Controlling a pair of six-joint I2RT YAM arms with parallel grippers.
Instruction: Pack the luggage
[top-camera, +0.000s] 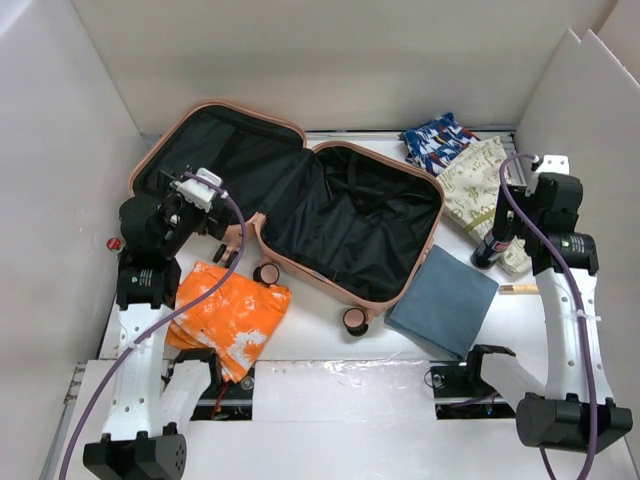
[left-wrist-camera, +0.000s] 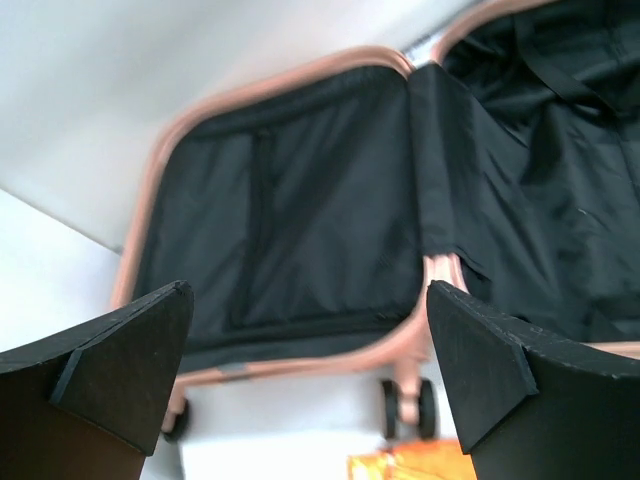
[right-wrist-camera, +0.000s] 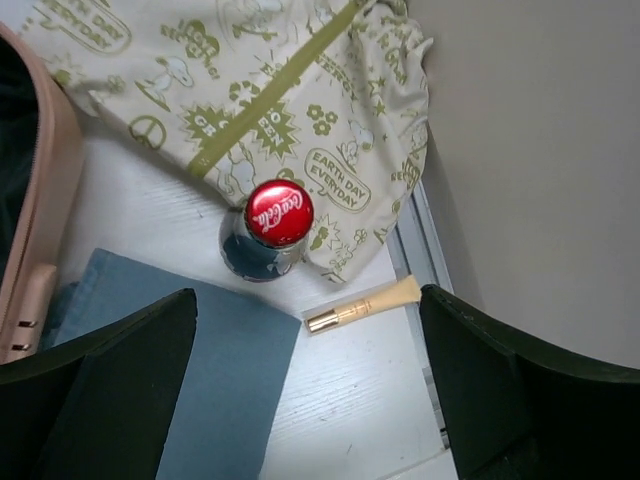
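Luggage (top-camera: 360, 220) lies open in the middle of the tabletop (top-camera: 330, 345), the left tool (left-wrist-camera: 308, 300) and right tool (right-wrist-camera: 307, 300) are open and empty, and the right one could knock over the bottle (right-wrist-camera: 278, 215) under it.

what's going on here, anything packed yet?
Nothing packed yet. The suitcase lies open, and both halves are empty. The left gripper, open, hangs over its left half. The right gripper, open, hangs over an upright bottle that stands next to a tube and a printed cloth. An orange cloth, a blue cloth and a patterned cloth lie outside the case. Neither gripper holds anything.
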